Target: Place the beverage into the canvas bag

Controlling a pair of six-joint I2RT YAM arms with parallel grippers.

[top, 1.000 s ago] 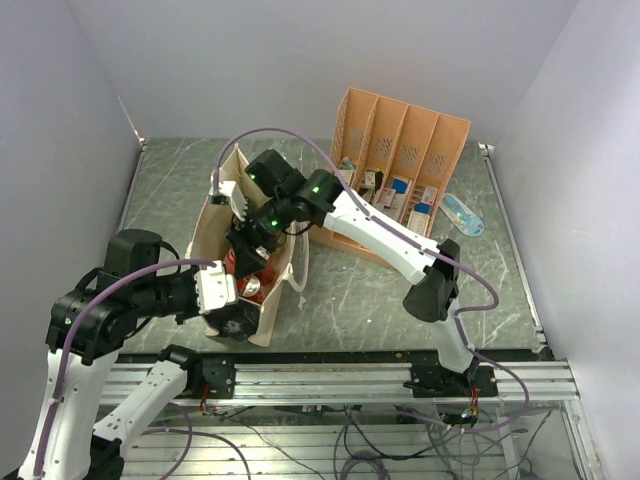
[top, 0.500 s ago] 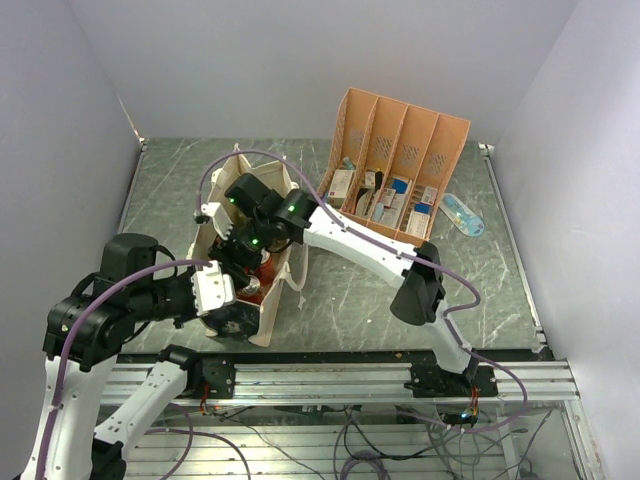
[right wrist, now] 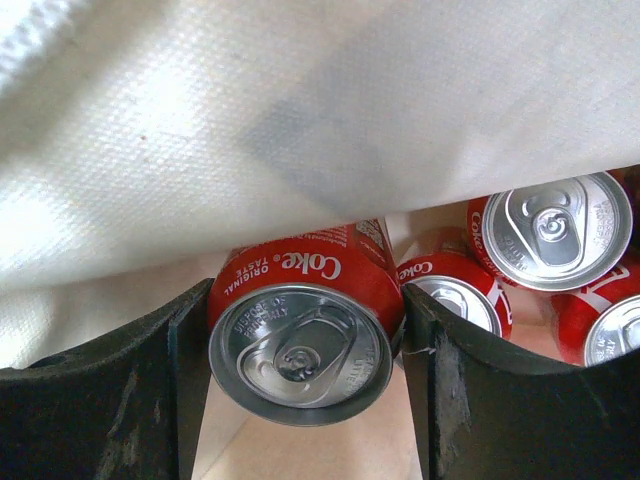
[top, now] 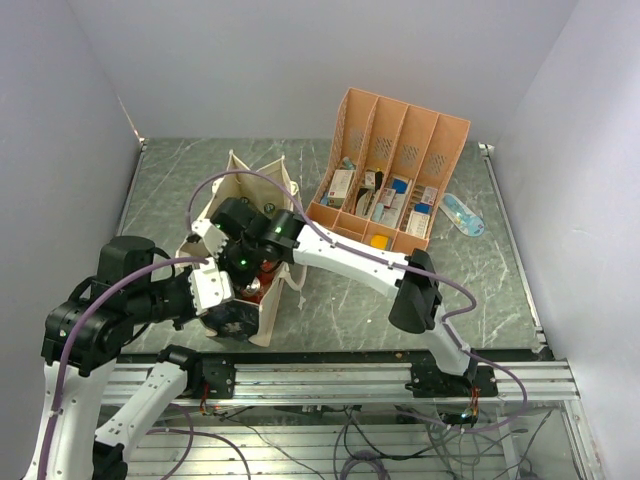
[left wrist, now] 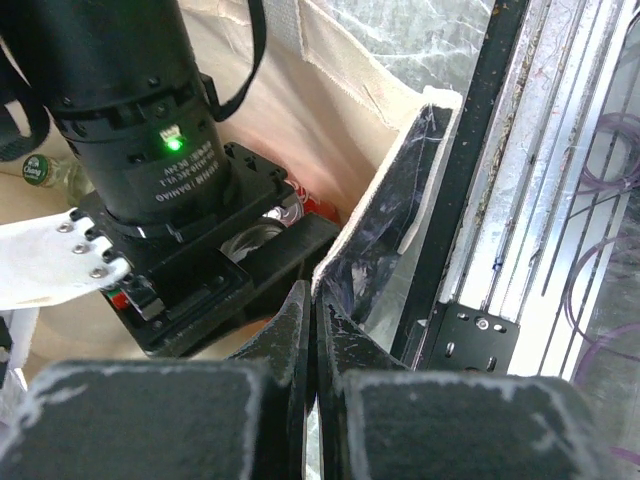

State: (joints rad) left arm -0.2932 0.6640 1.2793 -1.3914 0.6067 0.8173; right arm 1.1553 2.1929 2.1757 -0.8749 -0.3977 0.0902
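The beverage is a red Coke can [right wrist: 300, 335], seen from above in the right wrist view. My right gripper [right wrist: 305, 385] is shut on it, one finger on each side, low inside the cream canvas bag [top: 272, 302]. The bag's fabric [right wrist: 300, 120] hangs just above the can. Three more Coke cans [right wrist: 555, 230] stand on the bag's floor beside it. My left gripper [left wrist: 313, 297] is shut on the rim of the bag's dark mottled end panel [left wrist: 385, 240] and holds it up. From above, the right gripper [top: 243, 268] reaches into the bag's mouth and the left gripper [top: 232, 318] is at its near end.
An orange-pink divided organizer [top: 395, 170] with small packets stands at the back right of the bag. A blue-white packet [top: 462, 213] lies on the table beside it. The metal rail [top: 340, 375] runs along the near edge, close to the bag.
My right arm has swung left and lowered, carrying the can deeper into the bag. The left gripper has kept its hold on the bag's rim.
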